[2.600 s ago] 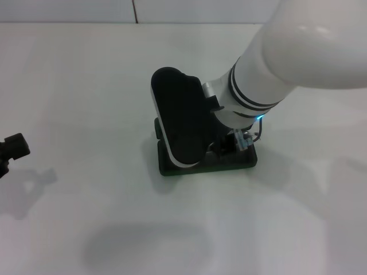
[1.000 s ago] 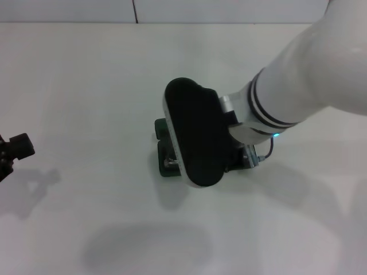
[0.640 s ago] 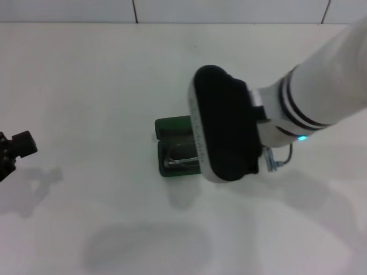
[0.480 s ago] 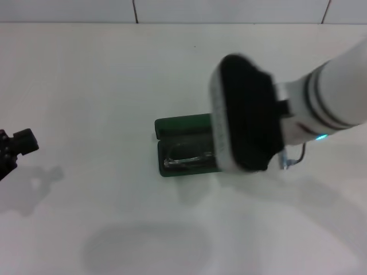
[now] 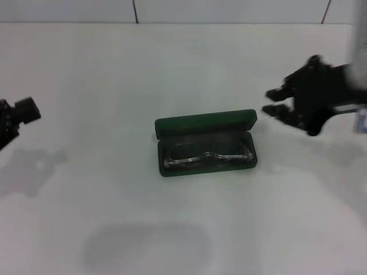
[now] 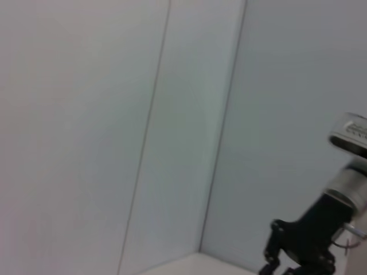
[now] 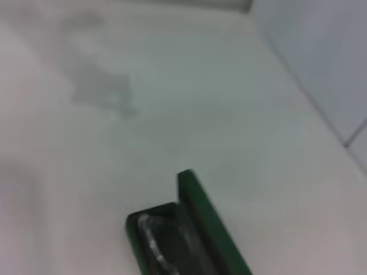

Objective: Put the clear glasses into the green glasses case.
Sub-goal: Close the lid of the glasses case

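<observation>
The clear glasses (image 5: 207, 153) are lying inside the green glasses case (image 5: 205, 143), resting on its dark lining with the lens running along the case's length. The case is sitting open near the middle of the white table (image 5: 114, 86), its lid standing up along the side facing the table's far edge. The right wrist view is showing one end of the case, with the lid rim and a bit of the clear frame (image 7: 150, 240) inside.

The right tool (image 5: 289, 106) is hanging above the table, off toward the right edge and apart from the case. Its dark fingers are nearly closed and are holding nothing. The left tool (image 5: 17, 117) is moving in the air by the table's left edge; whether its fingers are parted or together cannot be told from these views.

Judging by how things lie, the placing step is looking finished: the glasses are seated in the tray and the right tool is clear of them. What is remaining, if anything, is closing the lid, though the task does not ask for it. That would call for a tool reaching behind the upright lid and tipping it gently forward without dragging the case.
</observation>
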`<state>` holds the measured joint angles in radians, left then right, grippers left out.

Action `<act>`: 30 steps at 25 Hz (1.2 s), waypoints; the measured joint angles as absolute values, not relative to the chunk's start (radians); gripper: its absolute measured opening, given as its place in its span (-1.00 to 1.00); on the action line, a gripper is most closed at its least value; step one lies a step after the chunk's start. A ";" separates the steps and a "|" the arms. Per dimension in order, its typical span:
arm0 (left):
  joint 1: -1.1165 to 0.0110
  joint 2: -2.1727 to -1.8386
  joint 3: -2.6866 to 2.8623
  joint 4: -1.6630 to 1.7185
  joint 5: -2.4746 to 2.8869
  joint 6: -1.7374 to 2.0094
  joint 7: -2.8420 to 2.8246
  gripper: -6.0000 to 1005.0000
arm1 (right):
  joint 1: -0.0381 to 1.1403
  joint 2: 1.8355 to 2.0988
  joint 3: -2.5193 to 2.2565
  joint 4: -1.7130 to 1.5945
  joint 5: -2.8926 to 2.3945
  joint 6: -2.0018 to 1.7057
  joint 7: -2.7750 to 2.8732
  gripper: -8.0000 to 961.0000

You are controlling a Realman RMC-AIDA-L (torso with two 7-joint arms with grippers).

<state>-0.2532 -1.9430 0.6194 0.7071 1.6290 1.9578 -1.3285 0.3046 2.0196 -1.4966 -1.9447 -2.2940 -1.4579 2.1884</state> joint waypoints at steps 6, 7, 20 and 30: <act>-0.304 -1.948 0.592 0.709 1.605 1.960 -1.376 -0.88 | 0.211 2.019 -1.264 -1.846 -2.066 -1.451 2.071 -0.60; -0.321 -1.949 0.592 0.704 1.605 1.959 -1.376 -0.88 | 0.207 2.019 -1.225 -1.809 -2.029 -1.454 2.049 -0.60; -0.494 -1.975 0.603 0.652 1.670 1.863 -1.400 -0.88 | 0.222 2.014 -0.683 -1.154 -1.593 -1.667 1.544 -0.60; -0.614 -2.056 0.610 0.639 1.808 1.749 -1.385 -0.88 | 0.225 2.014 -0.561 -0.936 -1.586 -1.749 1.402 -0.60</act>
